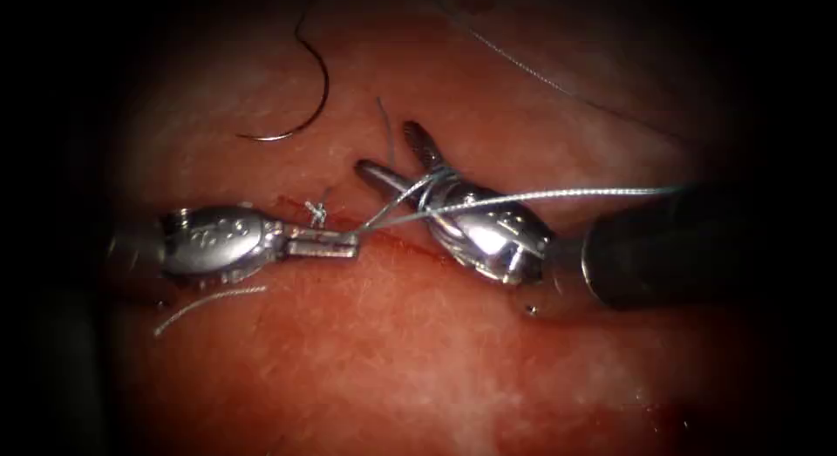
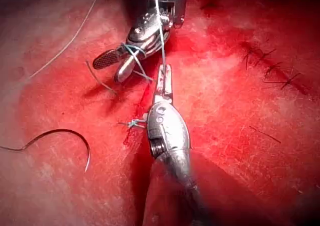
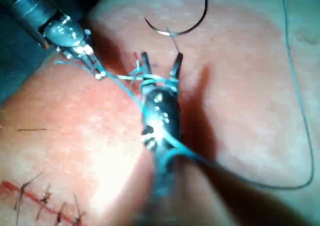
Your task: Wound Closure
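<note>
A: While left tool (image 1: 344, 243) sits clamped, what's in its jaws?
B: Jaws closed on the thread (image 1: 558, 194), right at the cut (image 1: 410, 242). Knot (image 1: 316, 212) just behind its tip.

A: Right tool (image 1: 397, 159)?
B: Jaws spread wide, gripping nothing. Thread is looped around them near the hinge.

A: Needle (image 1: 301, 98)?
B: Lying free on the tissue (image 1: 392, 351), well beyond the right jaws, not in tissue, neither tool touching it.
</note>
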Robot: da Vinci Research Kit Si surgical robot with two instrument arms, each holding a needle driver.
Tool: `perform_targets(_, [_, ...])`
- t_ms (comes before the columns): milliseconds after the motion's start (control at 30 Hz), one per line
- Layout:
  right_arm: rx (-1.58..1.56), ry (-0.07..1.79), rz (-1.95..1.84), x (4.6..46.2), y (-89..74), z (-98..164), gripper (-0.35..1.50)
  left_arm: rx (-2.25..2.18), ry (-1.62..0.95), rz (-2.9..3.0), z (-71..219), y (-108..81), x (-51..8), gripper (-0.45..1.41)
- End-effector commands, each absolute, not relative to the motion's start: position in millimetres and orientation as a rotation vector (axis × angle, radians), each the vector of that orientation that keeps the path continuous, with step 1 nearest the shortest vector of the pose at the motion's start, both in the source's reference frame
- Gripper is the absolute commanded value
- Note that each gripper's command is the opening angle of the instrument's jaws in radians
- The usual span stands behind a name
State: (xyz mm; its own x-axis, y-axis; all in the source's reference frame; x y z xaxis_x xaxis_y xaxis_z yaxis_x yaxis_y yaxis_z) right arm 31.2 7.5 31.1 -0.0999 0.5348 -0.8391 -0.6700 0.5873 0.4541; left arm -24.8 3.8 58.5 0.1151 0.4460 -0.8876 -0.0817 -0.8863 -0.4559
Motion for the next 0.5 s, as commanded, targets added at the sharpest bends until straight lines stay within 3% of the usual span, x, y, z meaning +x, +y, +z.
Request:
perform_targets(33, [-0.124,1.328,1.016,32.3,6.7,31.8,1.04,-2.006,-0.362,1.82,59.0,2.6,-25.2,-0.45])
perform_targets(467, [-0.183,1.303,0.963,33.6,8.8,33.0,0.93,-2.012,-0.362,1.821,59.0,3.1,-25.0,-0.45])
perform_targets(500, [-0.156,1.295,0.934,33.8,8.7,33.1,0.0,-2.015,-0.366,1.82,59.0,3.1,-24.9,-0.45])
